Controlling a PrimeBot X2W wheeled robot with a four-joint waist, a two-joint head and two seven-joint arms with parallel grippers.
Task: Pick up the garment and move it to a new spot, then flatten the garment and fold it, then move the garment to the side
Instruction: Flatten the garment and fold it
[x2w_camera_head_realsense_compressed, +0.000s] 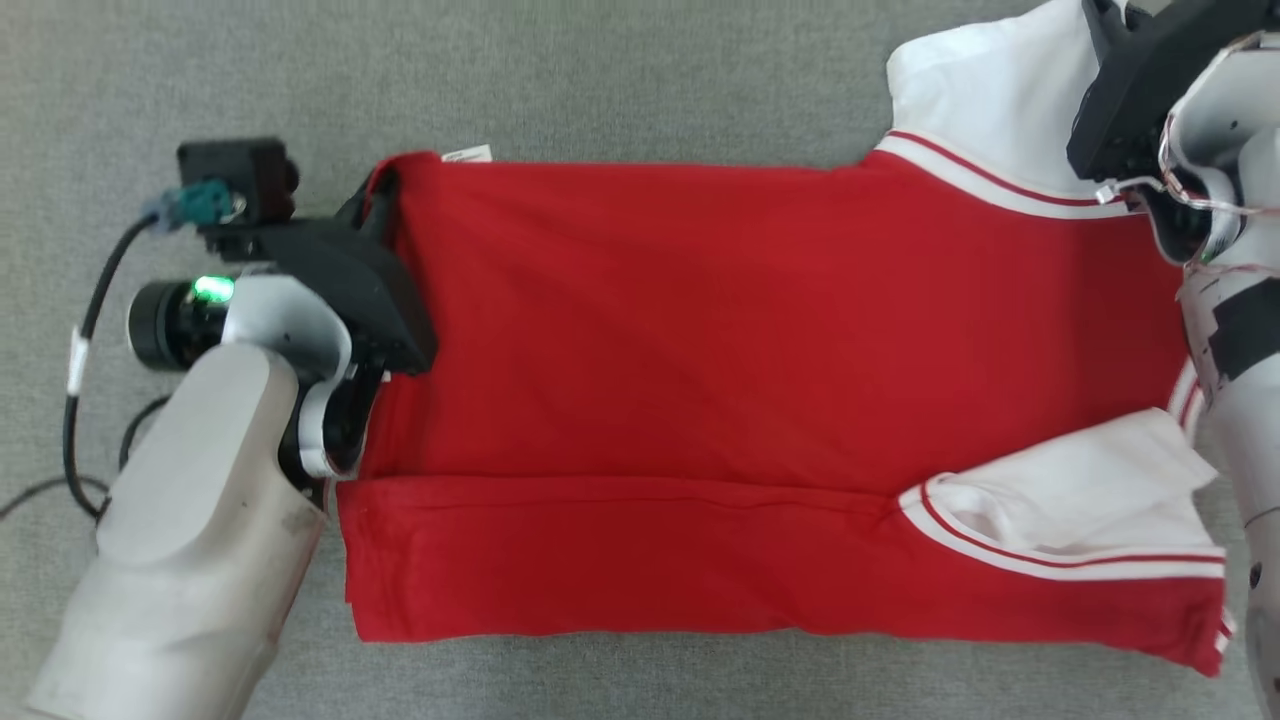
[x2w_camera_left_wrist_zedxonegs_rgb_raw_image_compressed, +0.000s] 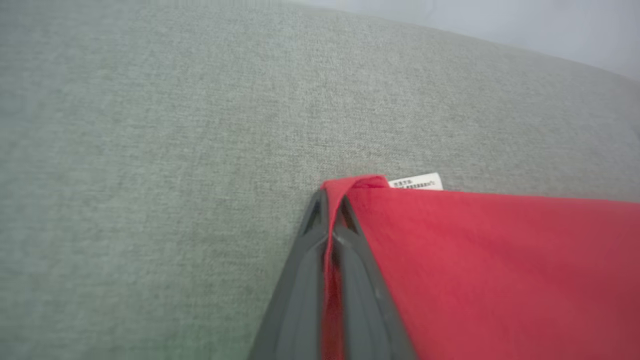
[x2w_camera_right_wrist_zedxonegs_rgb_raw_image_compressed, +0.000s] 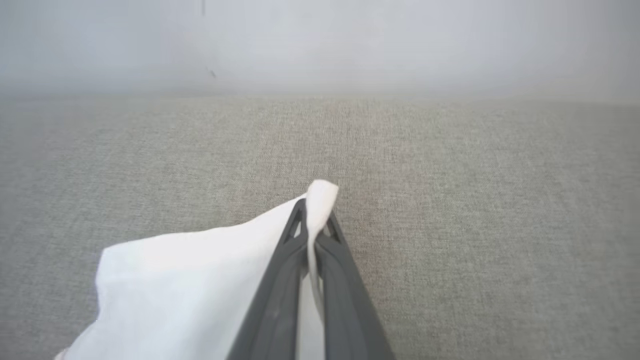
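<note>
1. The left arm (x2w_camera_head_realsense_compressed: 200, 540) fills the lower left of the head view, a pale forearm with a green light (x2w_camera_head_realsense_compressed: 213, 289) lit at the wrist and a dark cable (x2w_camera_head_realsense_compressed: 85, 340) looping off beside it.
2. The left gripper (x2w_camera_left_wrist_zedxonegs_rgb_raw_image_compressed: 330, 197) is closed tight on the garment (x2w_camera_head_realsense_compressed: 700, 350) – its two dark fingers pinch a thin fold of red cloth at the far left corner, and the cloth runs down between them in the left wrist view.
3. A small white label (x2w_camera_left_wrist_zedxonegs_rgb_raw_image_compressed: 416, 181) sticks out from the garment's far edge, just beside that pinched corner.
4. The garment lies spread lengthwise across the grey worktop (x2w_camera_head_realsense_compressed: 600, 80), its red body reaching from the left gripper towards the robot's right.
5. A long straight edge runs across the red cloth close to its near side, with a narrower red band lying below it.
6. The far sleeve (x2w_camera_head_realsense_compressed: 980, 90) is white with red-and-white striping where it meets the body – it rises towards the upper right corner of the head view.
7. The right gripper (x2w_camera_right_wrist_zedxonegs_rgb_raw_image_compressed: 315, 207) is closed on the tip of that white cloth, which pokes out just past the fingertips in the right wrist view.
8. The near sleeve (x2w_camera_head_realsense_compressed: 1080, 490), also white, lies folded over the red cloth at the near right, beside the right arm.
</note>
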